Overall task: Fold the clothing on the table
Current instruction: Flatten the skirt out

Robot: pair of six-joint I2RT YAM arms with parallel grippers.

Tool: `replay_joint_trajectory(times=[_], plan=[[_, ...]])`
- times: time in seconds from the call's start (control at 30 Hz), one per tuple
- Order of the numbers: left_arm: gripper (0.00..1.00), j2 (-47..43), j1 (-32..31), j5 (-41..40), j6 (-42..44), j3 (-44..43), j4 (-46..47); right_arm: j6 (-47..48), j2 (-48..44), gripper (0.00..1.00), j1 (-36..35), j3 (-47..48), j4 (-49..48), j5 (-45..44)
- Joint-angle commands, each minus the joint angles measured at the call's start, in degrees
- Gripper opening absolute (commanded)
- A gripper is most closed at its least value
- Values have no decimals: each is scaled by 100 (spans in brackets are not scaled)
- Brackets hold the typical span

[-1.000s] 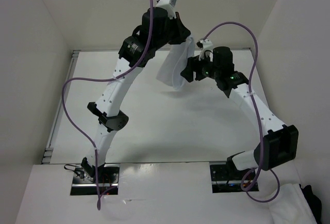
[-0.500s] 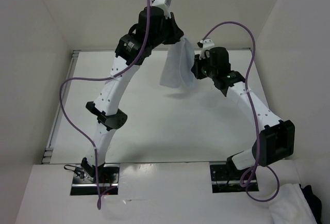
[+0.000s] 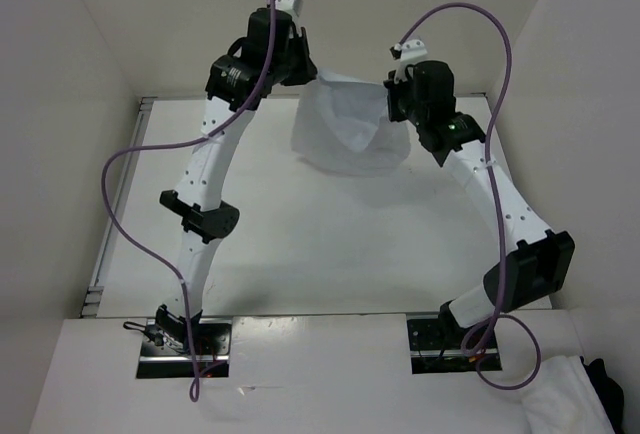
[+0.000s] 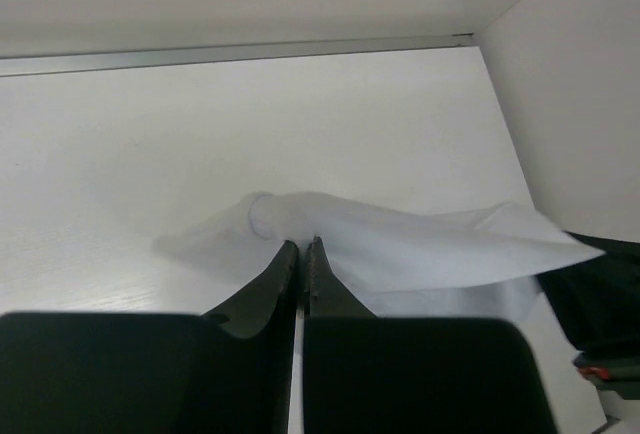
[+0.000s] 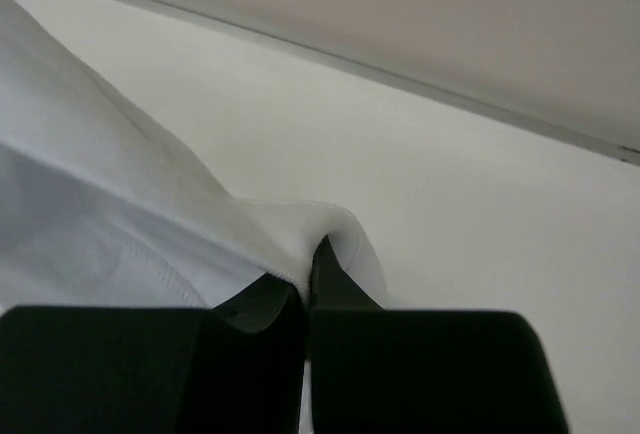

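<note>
Left of the clothing (image 3: pixel 350 139), the left gripper (image 4: pixel 302 246) is clenched on an upper corner. The white garment hangs slack in the middle, lifted over the far half of the table (image 3: pixel 330 254). Right of the clothing, the right gripper (image 5: pixel 312 254) pinches the opposite corner. Both grips catch only thin edges, so stretching too hard could pull a corner free, and the sagging belly may bunch when lowered. The surface beneath the clothing is matte white with a metal strip (image 4: pixel 240 54), boxed in by white wall panels (image 3: pixel 60 104).
</note>
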State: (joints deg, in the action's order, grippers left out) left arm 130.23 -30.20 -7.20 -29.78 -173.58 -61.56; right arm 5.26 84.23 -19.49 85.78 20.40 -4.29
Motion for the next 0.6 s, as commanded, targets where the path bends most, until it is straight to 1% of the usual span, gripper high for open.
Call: replay_joint_trajectory(times=[0.0, 0.1, 0.2, 0.27, 0.3, 0.37, 0.47, 0.5, 0.53, 0.57], plan=[[0, 422, 241, 350, 236, -123, 249, 291, 461, 0, -20, 580, -45, -352], [0, 791, 365, 535, 174, -588, 460, 344, 752, 0, -20, 992, -116, -571], [0, 723, 418, 597, 191, -590, 873, 493, 963, 0, 94, 1563, -247, -643], [0, 670, 418, 597, 244, -590, 1031, 616, 1017, 0, 94, 1775, -309, -643], [0, 670, 418, 597, 245, -590, 1084, 678, 1017, 0, 94, 1854, -309, -704], [0, 670, 418, 597, 297, -590, 954, 678, 939, 0, 147, 1855, -309, -547], [0, 670, 181, 98, 368, -590, 497, 819, 587, 0, 147, 1382, -309, 59], [0, 670, 59, -243, 368, -590, 374, 819, 464, 1, 147, 989, -309, 208], [0, 670, 5, -394, 368, -590, 112, 950, 228, 2, 95, 776, -309, 401], [0, 670, -65, -570, 246, -590, -30, 1012, 113, 6, 94, 365, -309, 455]])
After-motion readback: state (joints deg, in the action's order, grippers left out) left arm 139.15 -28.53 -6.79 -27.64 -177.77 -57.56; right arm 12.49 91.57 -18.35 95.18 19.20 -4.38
